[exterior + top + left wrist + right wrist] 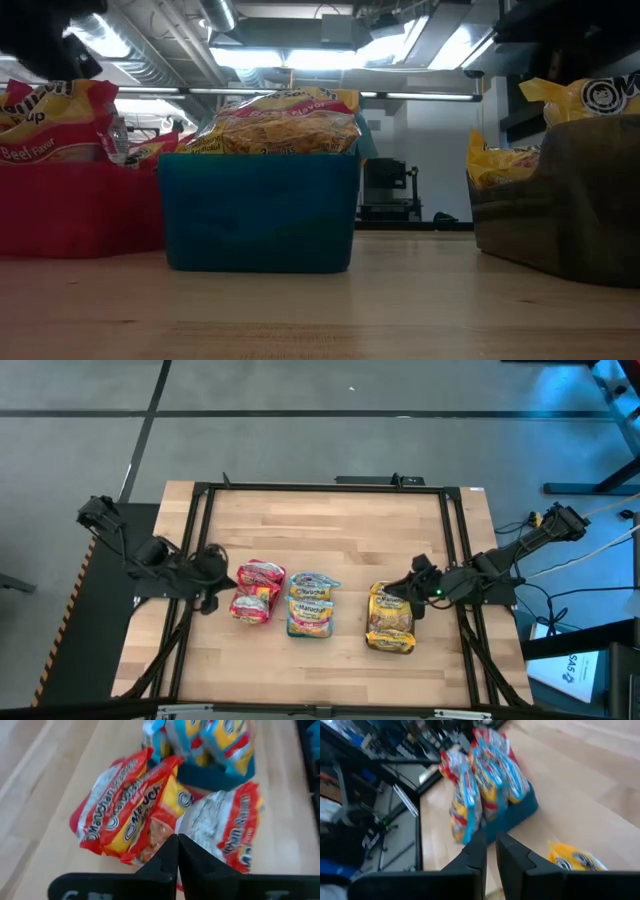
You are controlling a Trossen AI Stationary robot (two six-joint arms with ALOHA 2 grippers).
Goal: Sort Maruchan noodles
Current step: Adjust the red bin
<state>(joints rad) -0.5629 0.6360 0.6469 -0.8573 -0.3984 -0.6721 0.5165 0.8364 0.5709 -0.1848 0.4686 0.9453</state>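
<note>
**Three packet stacks between two closed grippers**

The red Maruchan packets [258,591] sit piled in the red tray [70,208], just in front of the left gripper [213,579]; its fingers [167,860] are pressed together with nothing between them. Just past that stack, farther from the left gripper, the blue-edged packets [311,603] stand in the teal tray [258,210]; in the left wrist view the red tray's packets lie directly ahead of the fingertips and partly hide the teal tray behind them. The yellow packets [390,617] fill the dark grey tray [560,200], right beside the right gripper [413,595], whose fingers [475,855] are nearly together and hold nothing. Ahead of it, the teal tray stands across bare wooden table [330,520]. A black frame [320,488] runs around the tabletop behind both arms.
</note>
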